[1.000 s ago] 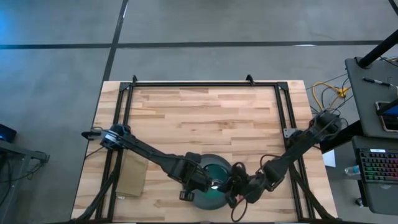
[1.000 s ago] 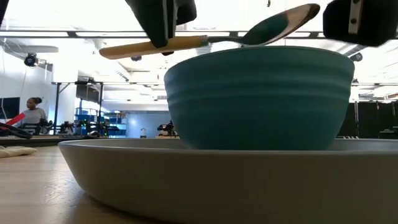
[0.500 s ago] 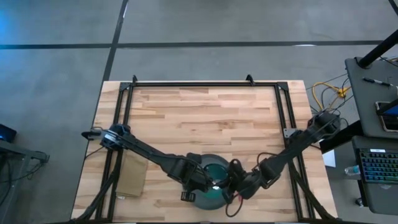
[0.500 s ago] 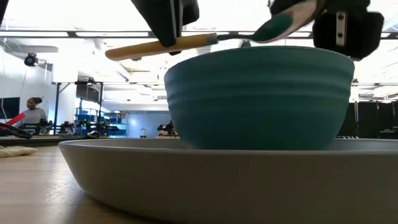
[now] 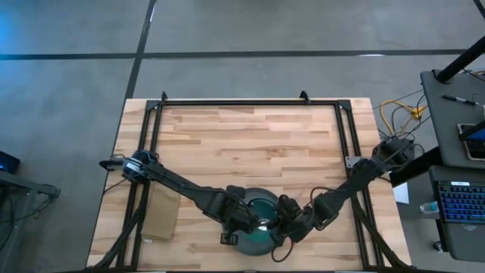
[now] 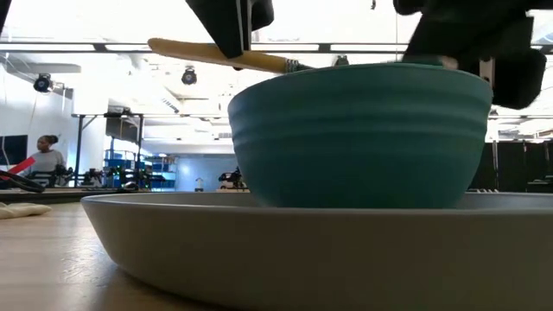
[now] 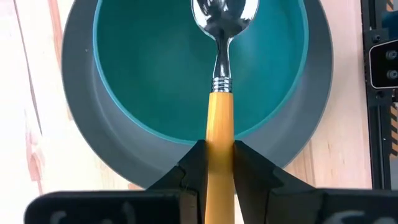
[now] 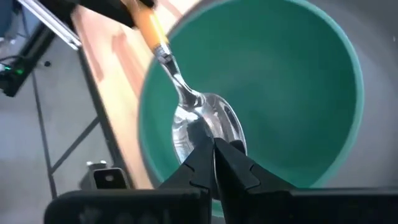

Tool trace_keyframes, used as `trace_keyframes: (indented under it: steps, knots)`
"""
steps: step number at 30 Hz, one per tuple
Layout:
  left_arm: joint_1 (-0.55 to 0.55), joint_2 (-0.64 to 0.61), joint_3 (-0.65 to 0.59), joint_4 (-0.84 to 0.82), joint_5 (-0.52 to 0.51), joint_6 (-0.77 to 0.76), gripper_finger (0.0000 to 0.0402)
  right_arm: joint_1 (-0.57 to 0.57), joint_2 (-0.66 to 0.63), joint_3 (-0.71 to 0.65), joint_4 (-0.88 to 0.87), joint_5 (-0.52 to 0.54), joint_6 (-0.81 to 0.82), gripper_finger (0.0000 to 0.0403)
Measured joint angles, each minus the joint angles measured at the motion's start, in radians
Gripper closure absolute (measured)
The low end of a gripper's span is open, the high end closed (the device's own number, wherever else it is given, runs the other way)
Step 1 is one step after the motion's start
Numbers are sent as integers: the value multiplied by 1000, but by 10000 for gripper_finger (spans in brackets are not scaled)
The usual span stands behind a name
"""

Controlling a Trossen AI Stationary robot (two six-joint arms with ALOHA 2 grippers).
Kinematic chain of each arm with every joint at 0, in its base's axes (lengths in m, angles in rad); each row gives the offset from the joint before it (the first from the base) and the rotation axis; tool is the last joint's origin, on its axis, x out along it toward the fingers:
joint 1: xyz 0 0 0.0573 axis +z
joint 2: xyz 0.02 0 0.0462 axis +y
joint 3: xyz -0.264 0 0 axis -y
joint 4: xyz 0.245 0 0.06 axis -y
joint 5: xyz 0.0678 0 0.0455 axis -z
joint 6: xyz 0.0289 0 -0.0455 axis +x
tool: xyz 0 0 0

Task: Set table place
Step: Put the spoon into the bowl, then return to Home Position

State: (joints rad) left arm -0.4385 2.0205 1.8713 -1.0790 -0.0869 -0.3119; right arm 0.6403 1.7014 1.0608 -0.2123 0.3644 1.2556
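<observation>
A teal bowl stands on a grey plate at the table's near edge. My left gripper is shut on a spoon with a yellow handle. The spoon's metal bowl dips inside the teal bowl. My right gripper hangs over the teal bowl's right side, fingers shut, tips at the spoon's bowl. My left gripper pinches the spoon's yellow handle between its two fingers, just behind the metal collar. The fingers come from above and lie across the handle. The spoon is lifted, slanting down into the teal bowl. My right gripper's shut fingertips meet the tip end of the spoon's metal bowl from above, inside the teal bowl. The fingers are not on either side of it.
A tan flat pad lies on the table's left side near the left arm. The black rail frame runs round the wooden top. A desk with a keyboard stands right of the table. A person sits far off.
My right gripper has moved down over the teal bowl, onto the spoon's metal end. The spoon has tipped: its metal end has sunk from above the rim into the teal bowl, while the handle's free end has risen. My left gripper kept its hold.
</observation>
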Motion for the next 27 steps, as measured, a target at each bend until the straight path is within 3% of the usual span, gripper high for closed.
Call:
trace_keyframes:
  steps: [17, 27]
  knots:
    - [0, -5, 0, 51, -32, -49, 362, 0, 39, -2, -1, 0, 4, 394]
    - [0, -65, 12, 47, -153, -62, 361, 0, -20, -2, -3, 89, -20, 394]
